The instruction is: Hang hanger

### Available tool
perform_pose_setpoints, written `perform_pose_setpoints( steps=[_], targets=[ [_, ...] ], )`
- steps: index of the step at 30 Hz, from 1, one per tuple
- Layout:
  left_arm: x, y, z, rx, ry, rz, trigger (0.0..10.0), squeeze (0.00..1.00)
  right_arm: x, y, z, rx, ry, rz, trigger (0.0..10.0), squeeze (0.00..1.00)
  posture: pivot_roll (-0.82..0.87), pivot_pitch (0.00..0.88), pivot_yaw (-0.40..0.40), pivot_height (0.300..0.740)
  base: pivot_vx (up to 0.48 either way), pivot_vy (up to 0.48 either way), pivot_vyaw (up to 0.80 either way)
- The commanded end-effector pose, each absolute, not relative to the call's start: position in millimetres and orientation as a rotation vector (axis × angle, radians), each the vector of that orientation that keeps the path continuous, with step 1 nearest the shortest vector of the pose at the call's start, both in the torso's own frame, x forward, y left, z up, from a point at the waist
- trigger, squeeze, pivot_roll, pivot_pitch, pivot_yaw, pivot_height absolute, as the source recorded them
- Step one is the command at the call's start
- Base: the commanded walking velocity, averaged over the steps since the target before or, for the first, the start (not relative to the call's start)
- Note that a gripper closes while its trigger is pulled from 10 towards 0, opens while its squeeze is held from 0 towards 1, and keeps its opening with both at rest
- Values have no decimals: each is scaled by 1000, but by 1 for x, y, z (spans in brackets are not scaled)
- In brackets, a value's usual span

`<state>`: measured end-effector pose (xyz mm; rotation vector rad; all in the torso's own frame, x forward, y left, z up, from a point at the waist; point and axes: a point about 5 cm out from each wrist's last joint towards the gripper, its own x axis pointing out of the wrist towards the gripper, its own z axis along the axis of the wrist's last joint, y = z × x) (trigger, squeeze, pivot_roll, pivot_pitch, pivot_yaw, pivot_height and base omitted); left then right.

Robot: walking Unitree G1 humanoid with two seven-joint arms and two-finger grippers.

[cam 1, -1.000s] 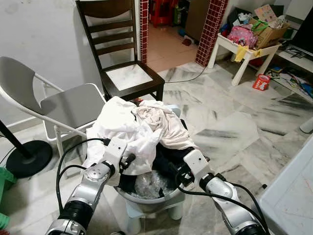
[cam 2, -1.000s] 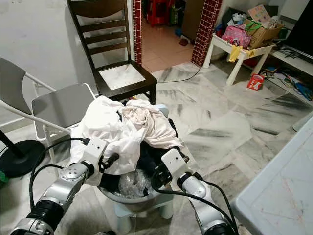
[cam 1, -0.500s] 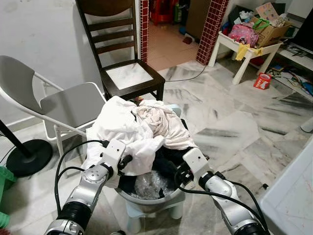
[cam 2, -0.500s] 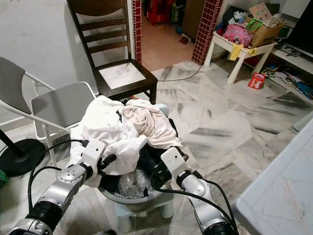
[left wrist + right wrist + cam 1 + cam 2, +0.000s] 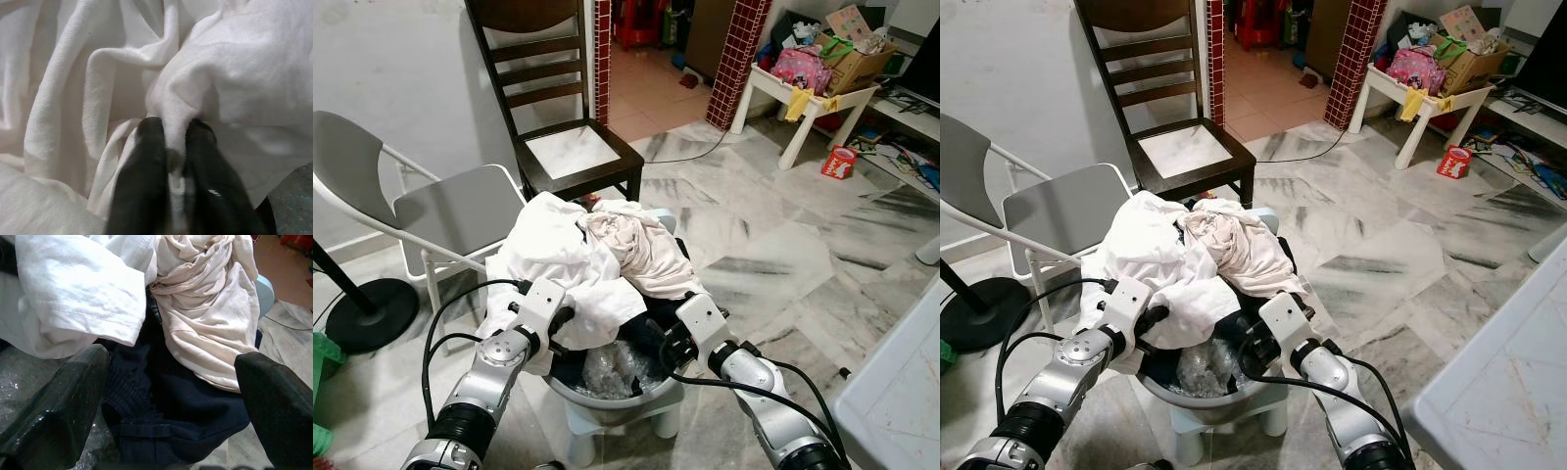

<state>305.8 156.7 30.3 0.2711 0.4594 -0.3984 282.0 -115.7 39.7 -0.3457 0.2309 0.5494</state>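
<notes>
A grey basin (image 5: pixel 619 398) on a small stool holds a heap of laundry: a white garment (image 5: pixel 556 253) on the left, a cream garment (image 5: pixel 644 251) on top and dark navy clothes (image 5: pixel 166 406) beneath. My left gripper (image 5: pixel 562 315) is at the heap's near left side, shut on a fold of the white garment (image 5: pixel 234 73), which bulges between its black fingers (image 5: pixel 146 147). My right gripper (image 5: pixel 662 343) stands open at the basin's near right rim. Its spread fingers (image 5: pixel 58 401) point at the navy clothes and the cream garment (image 5: pixel 205 323).
A dark wooden chair (image 5: pixel 563 147) stands behind the basin and a grey folding chair (image 5: pixel 440 211) to its left. A black round stand base (image 5: pixel 367 313) lies far left. A cluttered white side table (image 5: pixel 813 93) is at the back right, and a white surface's corner (image 5: pixel 901 382) at the near right.
My right gripper has edged a little further forward over the basin toward the dark clothes. My left gripper has stayed in place at the white garment.
</notes>
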Motion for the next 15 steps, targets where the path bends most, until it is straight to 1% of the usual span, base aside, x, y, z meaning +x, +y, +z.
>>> perform_pose_setpoints(
  steps=[1,12,15],
  targets=[
    [306,159,30,278,463,-399,0,0,284,-119,40,-354,234,534,10000,0,-26,72,-18,740,0,0,0],
    [307,161,33,286,445,-390,0,0,282,-117,37,-344,245,554,10000,0,-20,68,-18,740,0,0,0],
    [310,162,37,281,414,-379,0,0,278,-113,39,-301,249,636,10000,0,-17,67,-22,740,0,0,0]
  ],
)
